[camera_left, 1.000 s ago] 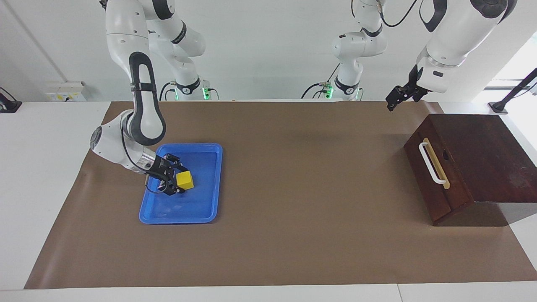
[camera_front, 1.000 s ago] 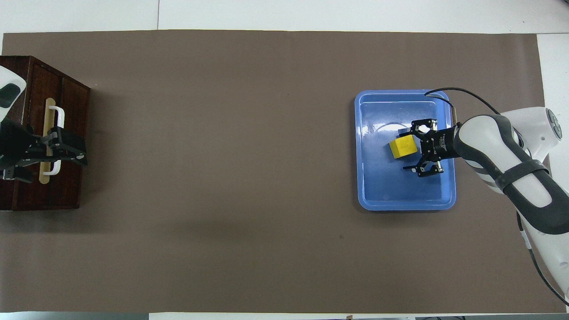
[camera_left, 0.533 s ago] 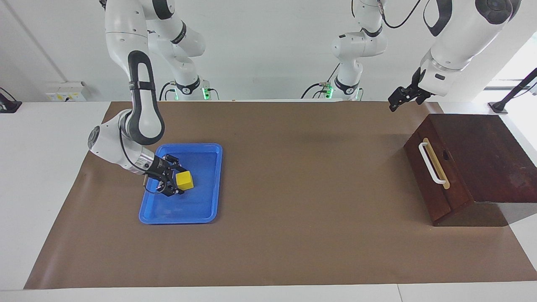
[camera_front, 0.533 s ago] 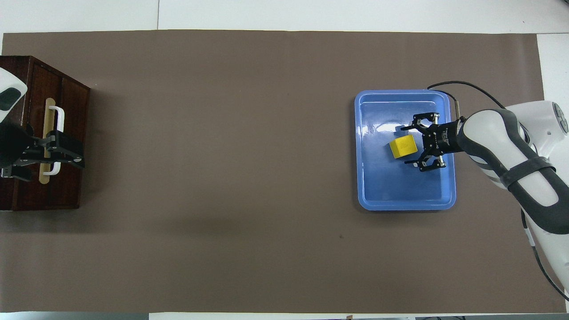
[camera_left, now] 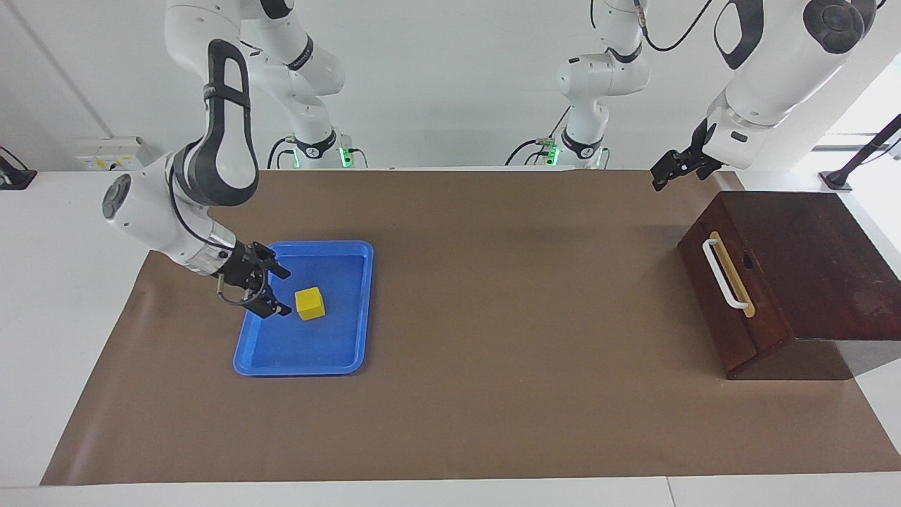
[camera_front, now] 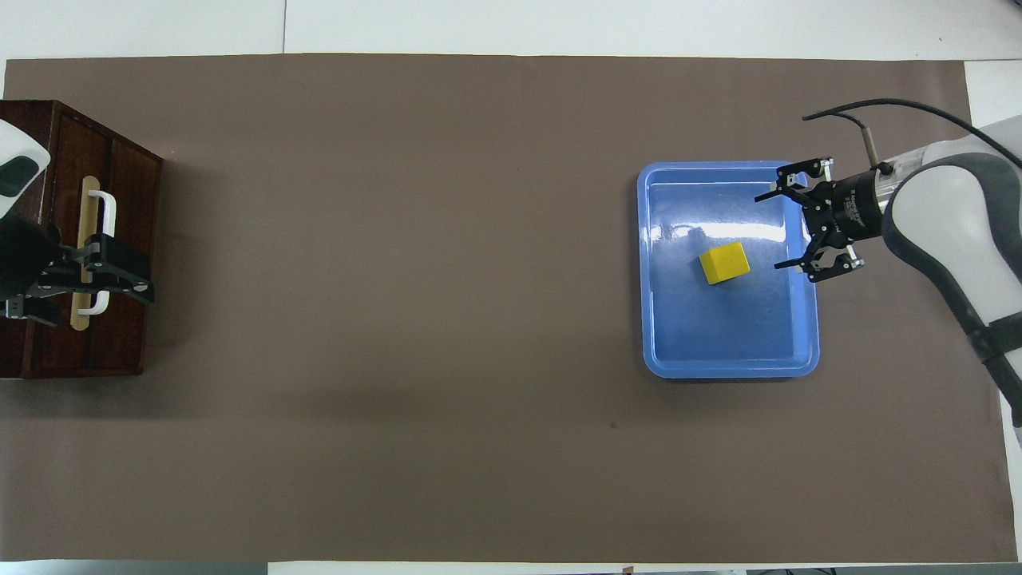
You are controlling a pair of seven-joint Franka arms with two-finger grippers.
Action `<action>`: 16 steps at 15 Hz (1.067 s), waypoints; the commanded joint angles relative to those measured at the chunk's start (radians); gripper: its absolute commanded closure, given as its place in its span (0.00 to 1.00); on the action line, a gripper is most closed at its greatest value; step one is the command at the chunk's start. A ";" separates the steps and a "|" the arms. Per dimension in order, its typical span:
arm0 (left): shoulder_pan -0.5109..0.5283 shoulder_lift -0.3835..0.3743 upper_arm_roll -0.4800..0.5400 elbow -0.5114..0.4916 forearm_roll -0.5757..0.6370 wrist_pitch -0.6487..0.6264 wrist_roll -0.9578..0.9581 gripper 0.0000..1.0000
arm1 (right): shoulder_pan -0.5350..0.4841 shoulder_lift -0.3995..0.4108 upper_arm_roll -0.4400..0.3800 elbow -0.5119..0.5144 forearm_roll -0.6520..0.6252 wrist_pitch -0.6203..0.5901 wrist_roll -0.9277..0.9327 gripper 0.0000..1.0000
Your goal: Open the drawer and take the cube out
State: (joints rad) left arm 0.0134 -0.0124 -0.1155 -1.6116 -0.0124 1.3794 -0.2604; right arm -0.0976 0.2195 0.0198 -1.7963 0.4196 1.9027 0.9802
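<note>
I saw the small yellow cube (camera_left: 310, 303) lying in the blue plastic tray (camera_left: 352, 355); right claw (camera_left: 276, 291) released beside it, left claw (camera_left: 660, 179) released above the desk

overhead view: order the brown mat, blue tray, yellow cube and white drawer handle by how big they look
1. Brown mat, by far the largest.
2. Blue tray.
3. White drawer handle, long but thin, partly covered by the left end effector.
4. Yellow cube, similar to the handle in area, so unsure.
</note>
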 commanded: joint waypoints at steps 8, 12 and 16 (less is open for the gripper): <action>-0.026 0.011 0.014 0.024 0.003 0.015 0.062 0.00 | 0.010 -0.117 0.014 0.226 -0.306 -0.257 -0.924 0.00; -0.030 0.003 0.010 0.024 0.006 -0.023 0.064 0.00 | 0.012 -0.164 0.015 0.226 -0.357 -0.302 -1.057 0.00; -0.021 -0.004 0.010 0.010 0.005 -0.019 0.066 0.00 | 0.012 -0.184 0.017 0.215 -0.459 -0.358 -1.181 0.00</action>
State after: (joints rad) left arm 0.0034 -0.0125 -0.1192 -1.6069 -0.0124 1.3770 -0.2057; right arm -0.0848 0.0449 0.0307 -1.5682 0.0039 1.5497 -0.1456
